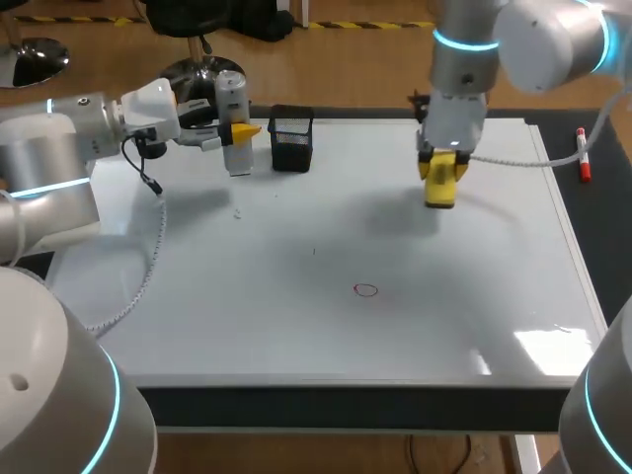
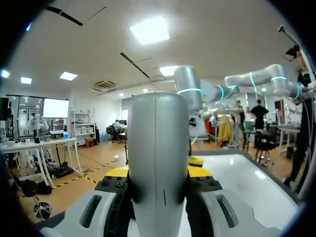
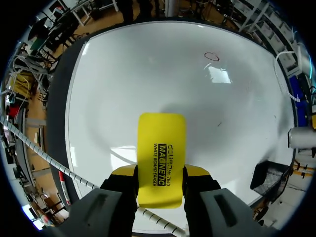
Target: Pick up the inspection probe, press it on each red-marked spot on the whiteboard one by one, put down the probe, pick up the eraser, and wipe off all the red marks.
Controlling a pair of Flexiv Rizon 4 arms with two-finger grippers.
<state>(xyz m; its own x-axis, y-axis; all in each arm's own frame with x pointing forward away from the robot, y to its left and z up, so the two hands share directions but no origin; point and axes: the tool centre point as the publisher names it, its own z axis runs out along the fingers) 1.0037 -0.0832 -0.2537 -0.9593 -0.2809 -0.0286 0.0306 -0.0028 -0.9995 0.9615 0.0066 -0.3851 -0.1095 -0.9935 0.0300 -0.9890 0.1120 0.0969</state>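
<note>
One red ring (image 1: 366, 289) shows mid-whiteboard (image 1: 296, 336), toward my side. Eraser (image 3: 161, 143) sits in my R tool (image 3: 161, 174), fingers clamped on both its sides, hanging over the far part of the board, well apart from the ring; staged for the wipe, I reckon. L tool (image 2: 158, 174) grips the probe (image 2: 158, 133) beside the mesh pen cup (image 1: 291, 138), prob. parked clear of the wipe path.

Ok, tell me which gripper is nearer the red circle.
Right. The right gripper, shut on the eraser, is beyond and slightly right of the red circle; the left gripper, shut on the probe, is far back-left of it.
</note>
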